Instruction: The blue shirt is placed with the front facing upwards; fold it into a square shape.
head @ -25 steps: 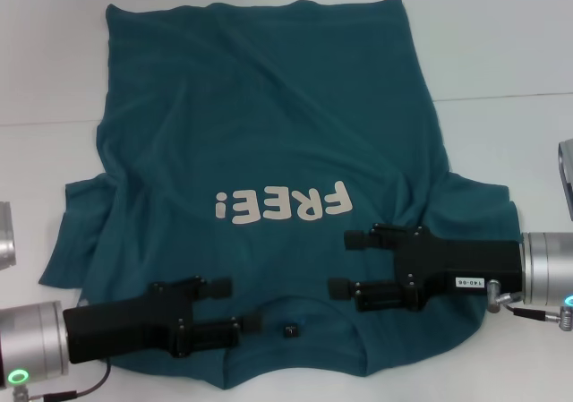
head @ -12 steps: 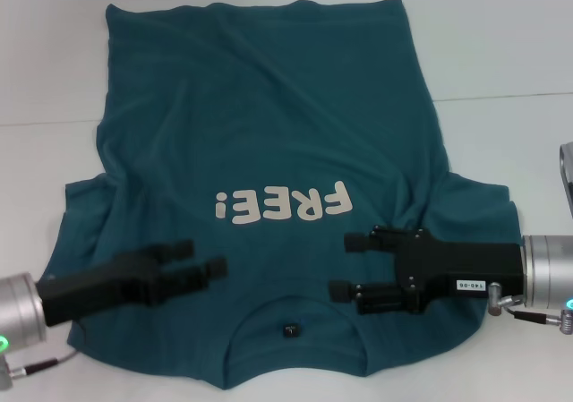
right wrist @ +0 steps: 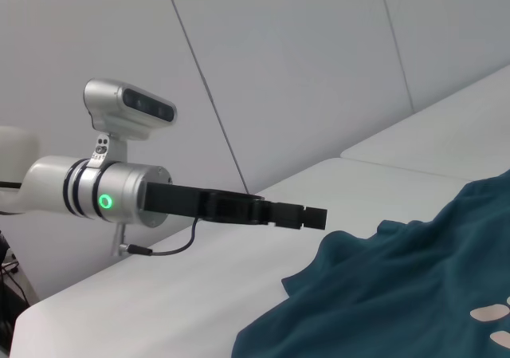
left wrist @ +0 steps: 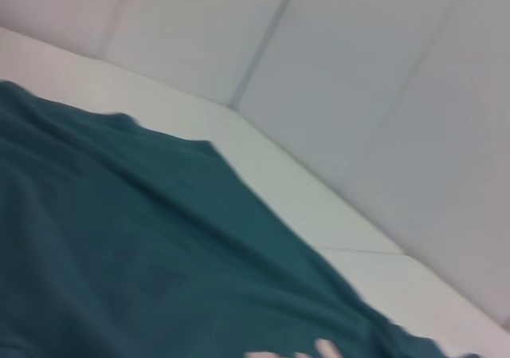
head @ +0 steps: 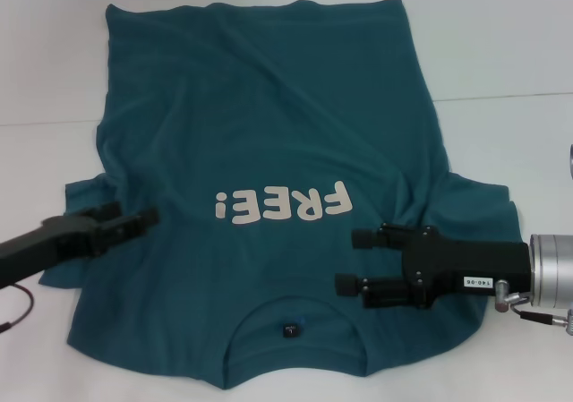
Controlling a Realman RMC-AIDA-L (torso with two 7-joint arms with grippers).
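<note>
The blue shirt (head: 260, 196) lies spread front-up on the white bench (head: 501, 53), its white "FREE!" lettering (head: 280, 206) between the two hands and its neckline tag (head: 291, 331) just beside the right hand's fingertips. The right hand (head: 347, 260) hovers over the shirt's shoulder area with its fingers spread wide, holding nothing. The left hand (head: 148, 216) reaches over the opposite sleeve, fingers close together, gripping nothing visible.

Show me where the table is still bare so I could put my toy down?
Bare white table lies right of the blue shirt, and left of it too. Near the collar it's crowded: the right gripper hovers there.
</note>
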